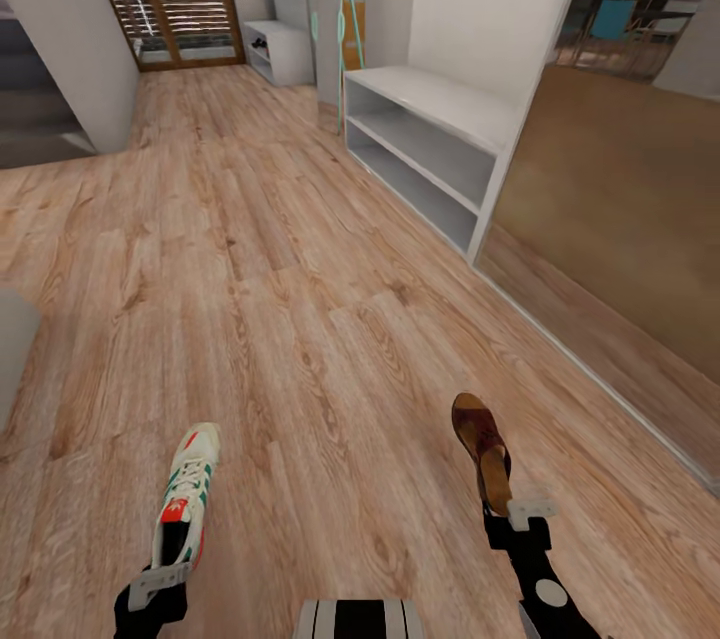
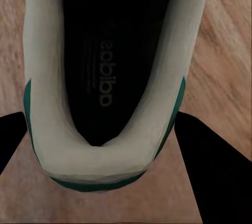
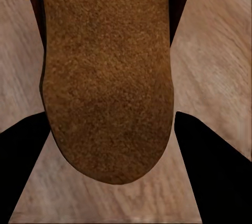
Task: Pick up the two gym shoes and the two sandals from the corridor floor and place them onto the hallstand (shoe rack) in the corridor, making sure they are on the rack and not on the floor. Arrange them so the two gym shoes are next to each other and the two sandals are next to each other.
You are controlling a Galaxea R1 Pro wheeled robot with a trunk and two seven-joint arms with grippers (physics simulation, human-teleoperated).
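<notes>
We are carrying one shoe in each hand along the light brown wood-plank corridor floor [image 1: 300, 299]. Our left hand [image 1: 160, 581] is gripping a white lace-up sneaker with green side stripes and red-orange patches [image 1: 187, 494] by its heel; in the left wrist view the dark fingers [image 2: 215, 166] are sitting on either side of the sneaker's pale heel collar [image 2: 100, 155]. Our right hand [image 1: 520, 516] is closed on a flat dark brown leather sandal with a tan insole [image 1: 484, 449], its heel end filling the space between the fingers [image 3: 215, 166] in the right wrist view. Both shoes are pointing forward, held above the planks.

The wide pale grey hallstand with a low bench top and two open shelf levels [image 1: 430, 144] is standing ahead and to the right, well apart from both hands, against the white wall.

We judge the step in hand to be the approach to the rack. To do it well, we should be keeping both grips firm and the shoes level while rolling closer, then squaring the body to the open shelves before reaching. Each shoe should be going down with room left beside it for its mate, sneaker and sandal kept in separate spots. The risk, as we see it, is a toe clipping the shelf edge and twisting the shoe out of the grip.
</notes>
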